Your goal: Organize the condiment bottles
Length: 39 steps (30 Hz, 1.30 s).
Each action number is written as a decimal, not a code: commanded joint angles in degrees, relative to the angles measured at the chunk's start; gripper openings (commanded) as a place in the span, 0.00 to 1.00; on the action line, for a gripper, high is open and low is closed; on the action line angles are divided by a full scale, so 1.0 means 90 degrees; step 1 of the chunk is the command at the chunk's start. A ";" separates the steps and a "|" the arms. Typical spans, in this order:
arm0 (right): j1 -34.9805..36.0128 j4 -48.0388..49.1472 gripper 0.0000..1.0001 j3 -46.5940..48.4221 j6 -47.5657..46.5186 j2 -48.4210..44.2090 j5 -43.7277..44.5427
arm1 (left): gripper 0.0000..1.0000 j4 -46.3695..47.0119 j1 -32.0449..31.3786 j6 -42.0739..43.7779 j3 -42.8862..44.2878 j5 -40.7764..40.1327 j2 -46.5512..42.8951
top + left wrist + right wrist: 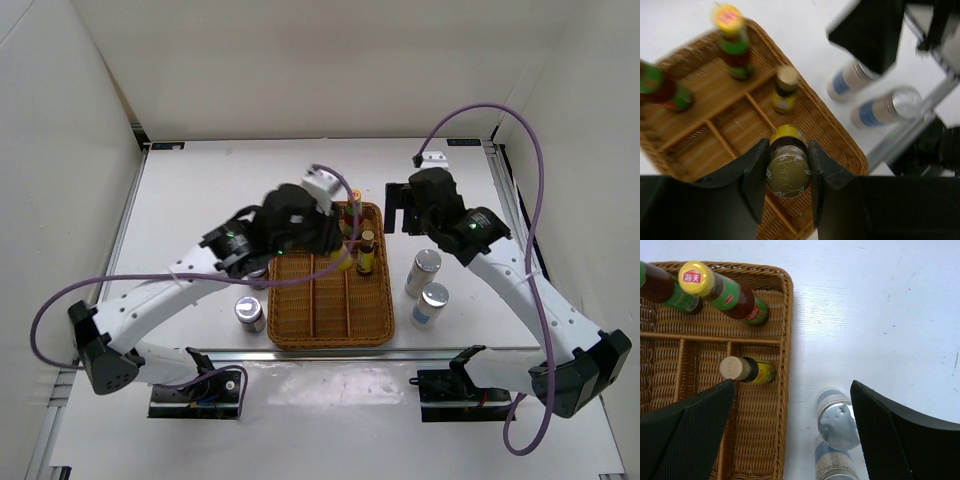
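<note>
My left gripper [787, 172] is shut on a small dark yellow-labelled bottle [787, 167] over the wicker tray [835, 135]. From above, this gripper [338, 250] sits over the tray's back half. Two tall yellow-capped sauce bottles [720, 290] [665, 290] stand in the tray's far row, and a second small dark bottle [742, 370] stands in the right compartment. My right gripper [792, 385] is open and holds nothing. It hovers above the table just right of the tray, over two silver-lidded jars [837, 420] [832, 465].
The wicker tray [300, 335] lies mid-table with dividers running front to back. A third silver-lidded jar [249, 314] stands on the table left of the tray's front corner. White walls enclose the table on the left, back and right.
</note>
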 commanded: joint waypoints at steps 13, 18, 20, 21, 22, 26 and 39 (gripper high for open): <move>-0.0745 -0.0318 0.99 -0.0066 -0.0053 -0.0407 -0.0361 | 0.12 0.1249 -0.1279 0.0150 0.0173 -0.0252 0.1855; -0.0940 -0.0387 0.99 -0.0193 -0.0053 -0.0184 -0.0633 | 0.13 0.1249 -0.1279 0.0150 0.0359 -0.0681 0.2383; -0.0999 -0.0445 0.99 -0.0193 -0.0053 -0.0086 -0.0781 | 0.15 0.1249 -0.1279 0.0150 0.0360 -0.0808 0.2510; -0.0999 -0.0503 0.99 -0.0193 -0.0053 -0.0017 -0.0868 | 0.16 0.1249 -0.1279 0.0150 0.0427 -0.0886 0.2588; -0.0999 -0.0504 0.99 -0.0193 -0.0053 0.0041 -0.0869 | 0.22 0.1249 -0.1279 0.0150 0.0428 -0.0887 0.2589; -0.0999 -0.0582 0.99 -0.0251 0.0006 0.0042 -0.0869 | 0.44 0.1249 -0.1279 0.0150 0.0428 -0.0819 0.2589; -0.0999 -0.1051 0.99 -0.0583 0.0259 0.0159 -0.0800 | 0.87 0.0956 -0.1397 0.0150 0.0614 -0.0886 0.2209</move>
